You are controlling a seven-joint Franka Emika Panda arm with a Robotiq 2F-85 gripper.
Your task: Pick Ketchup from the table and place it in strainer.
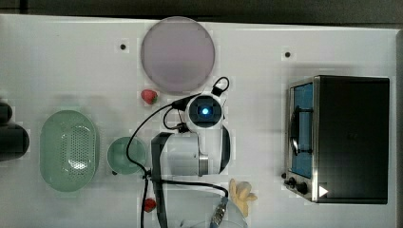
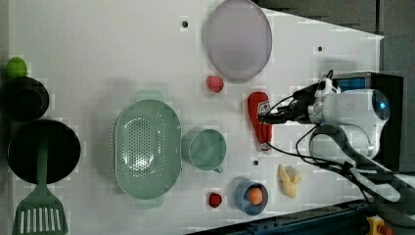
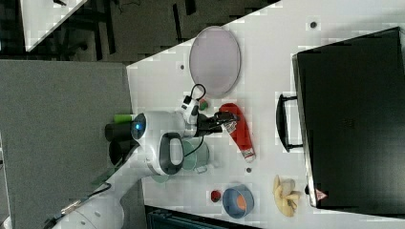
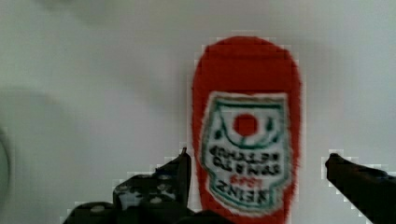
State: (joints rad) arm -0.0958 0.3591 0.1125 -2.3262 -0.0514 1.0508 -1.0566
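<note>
The Ketchup (image 2: pixel 258 120) is a red squeeze bottle with a white label, lying flat on the white table between the purple plate and the green cup. In the wrist view the Ketchup (image 4: pixel 247 126) lies between my two dark fingers. My gripper (image 4: pixel 259 161) is open, one finger on each side of the bottle with a gap on both sides. My gripper (image 2: pixel 266 116) hovers low over the labelled part of the bottle; in the right view my gripper (image 3: pixel 224 119) sits at the bottle's (image 3: pixel 240 131) wide end. The pale green oval strainer (image 2: pixel 120 142) stands empty beyond the cup, at the top view's left (image 1: pixel 47 142).
A round green cup (image 2: pixel 204 149) stands between bottle and strainer. A purple plate (image 1: pixel 177 53), a strawberry (image 1: pixel 149 96), a banana (image 1: pixel 242 192) and a black toaster oven (image 1: pixel 351 137) surround the arm. A blue bowl (image 2: pixel 251 197) and a black pan (image 2: pixel 43 152) sit further off.
</note>
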